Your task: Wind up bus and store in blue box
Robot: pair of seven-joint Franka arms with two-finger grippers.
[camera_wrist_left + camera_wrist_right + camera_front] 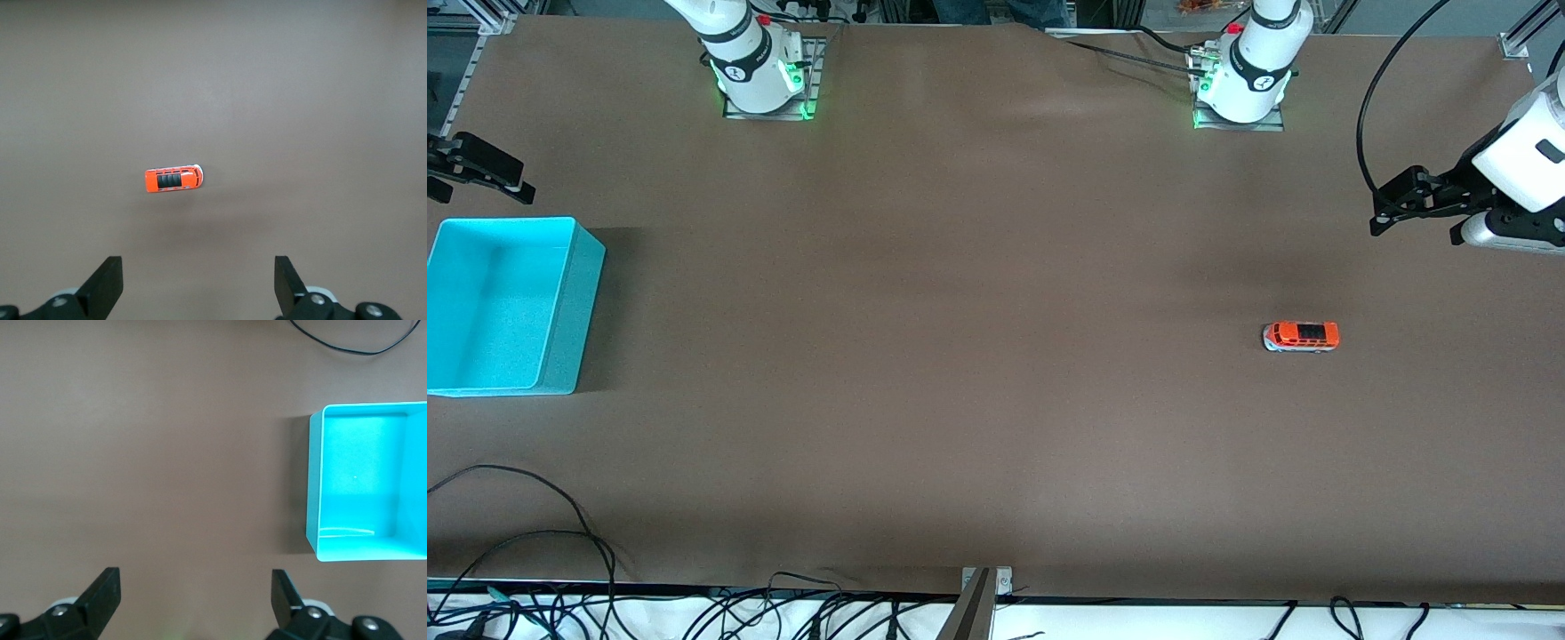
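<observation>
Lower the left gripper [1380,213], fingers apart, squarely astride the bus [1301,336]; right gripper [480,173], also spread, waits by the blue box [574,307].

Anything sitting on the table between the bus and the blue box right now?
Nothing: the front view shows only bare brown table between the bus and the blue box. Both end effectors hang open, off that line.
</observation>
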